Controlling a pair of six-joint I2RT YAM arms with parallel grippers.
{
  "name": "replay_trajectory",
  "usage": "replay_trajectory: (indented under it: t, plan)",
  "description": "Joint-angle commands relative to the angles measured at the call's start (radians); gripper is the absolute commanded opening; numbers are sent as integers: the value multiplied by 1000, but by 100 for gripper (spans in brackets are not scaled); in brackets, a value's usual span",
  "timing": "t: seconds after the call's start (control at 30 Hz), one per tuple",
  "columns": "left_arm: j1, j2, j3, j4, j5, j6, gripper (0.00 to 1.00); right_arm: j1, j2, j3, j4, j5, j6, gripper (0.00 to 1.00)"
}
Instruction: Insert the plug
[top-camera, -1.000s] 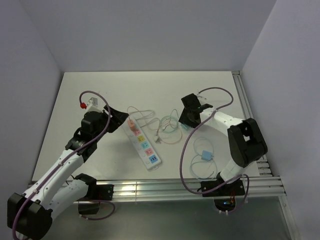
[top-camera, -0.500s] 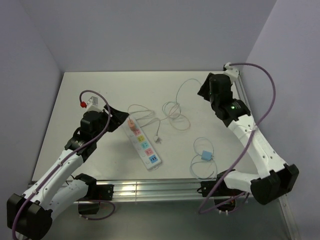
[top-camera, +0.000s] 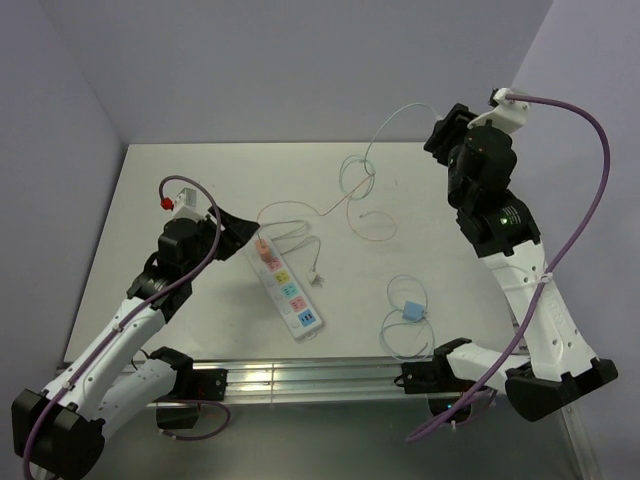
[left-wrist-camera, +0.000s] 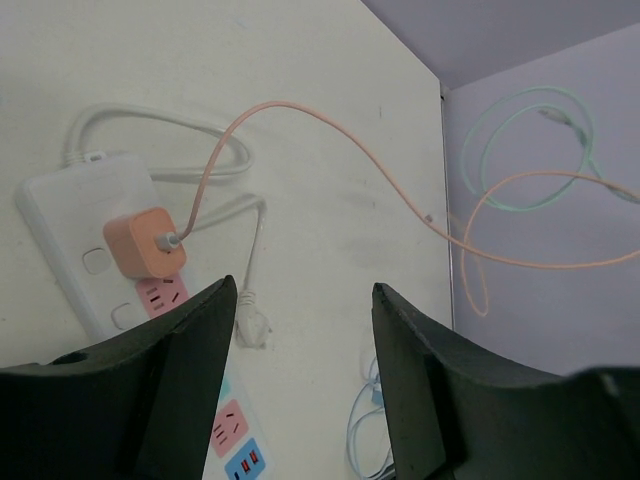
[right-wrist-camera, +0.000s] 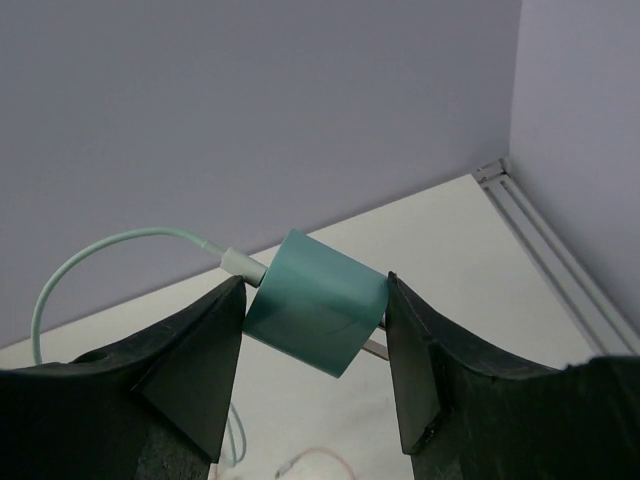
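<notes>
Top view: the right gripper (top-camera: 447, 132) hung at upper right, and the left gripper (top-camera: 238, 232) sat by the strip's (top-camera: 286, 286) upper end.
Left wrist: jaws apart and empty, with an orange plug (left-wrist-camera: 145, 245) seated in the strip at left.
Right wrist: the fingers clamped a green plug (right-wrist-camera: 315, 315) at centre.

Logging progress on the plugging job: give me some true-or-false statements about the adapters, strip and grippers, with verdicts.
1. The right gripper holds a green adapter in the air. True.
2. The orange adapter lies loose on the table. False: it sits plugged into the power strip.
3. The left gripper is clamped on the power strip. False: it is open and empty.
4. A blue adapter lies on the table. True.
</notes>
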Motion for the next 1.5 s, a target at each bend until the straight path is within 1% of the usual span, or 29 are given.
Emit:
replay_trajectory:
  t: [0.0,0.07,0.1,0.13,0.17,0.33,0.43,0.47,0.5,0.53,0.57,0.6,0.63,0.67,0.77,0.8,0.83,0.9,0.93,1.03,1.1,1.13,1.17,1.2,1.27,1.3,1.33,1.4,1.47]
  plan:
    - [-5,-18,53,-5,23,40,62,-16,23,-9,23,103,-29,0]
    - [-3,-22,52,-8,23,43,62,-45,43,20,-46,152,3,0]
    - [-5,-24,52,-10,21,41,62,-74,52,26,-58,243,6,0]
    - [-5,-21,50,-8,23,41,62,-85,49,28,-54,272,-18,0]
    - [-5,-19,49,-8,31,41,62,-135,34,34,-48,324,-20,0]
    - [-5,-12,50,-2,46,41,61,-185,5,40,-22,326,-34,0]
    - [-5,-7,49,27,79,46,60,-187,25,45,-71,216,22,0]
    - [-5,-6,49,36,93,47,60,-187,37,48,-116,173,43,0]
    - [-5,-4,46,51,113,50,60,-187,52,43,-134,90,61,0]
    - [-5,-1,43,91,133,55,59,-187,81,39,-153,41,107,0]
    - [-5,1,37,128,188,55,59,-187,92,14,-187,-8,130,0]
    - [-5,4,28,155,214,50,58,-187,105,-3,-195,-54,148,0]
    - [-5,11,21,223,244,47,57,-188,121,-24,-201,-138,196,0]
    - [-6,17,17,260,314,44,56,-188,125,-82,-181,-183,205,0]
    - [-34,65,26,369,402,40,55,-188,137,-196,-142,-353,277,0]
    - [-70,86,53,383,414,52,54,-188,141,-220,-134,-389,299,0]
    - [-95,129,72,387,416,59,54,-187,146,-268,-123,-456,335,0]
    - [-170,172,119,403,413,87,53,-190,154,-315,-95,-512,372,0]
    - [-196,212,132,410,405,95,53,-188,151,-364,-70,-553,401,0]
    - [-288,284,178,424,357,125,54,-188,135,-450,-36,-656,452,0]
    - [-337,316,199,435,331,136,54,-188,114,-492,1,-766,481,0]
    - [-347,342,202,438,322,139,55,-188,87,-542,19,-806,516,0]
    - [-356,353,205,444,314,138,56,-188,70,-567,55,-878,538,0]
    - [-370,359,202,461,308,138,56,-188,33,-590,75,-910,561,0]
    - [-385,379,196,478,291,132,57,-188,-10,-667,147,-989,656,0]
    - [-390,382,196,482,285,133,58,-187,-54,-691,168,-1004,694,0]
    - [-396,390,196,487,261,133,58,-185,-79,-748,235,-1021,780,0]
    - [-420,402,211,475,229,151,59,-180,-142,-789,273,-1040,896,0]
    - [-442,409,224,447,164,177,59,-174,-182,-820,300,-1021,958,0]
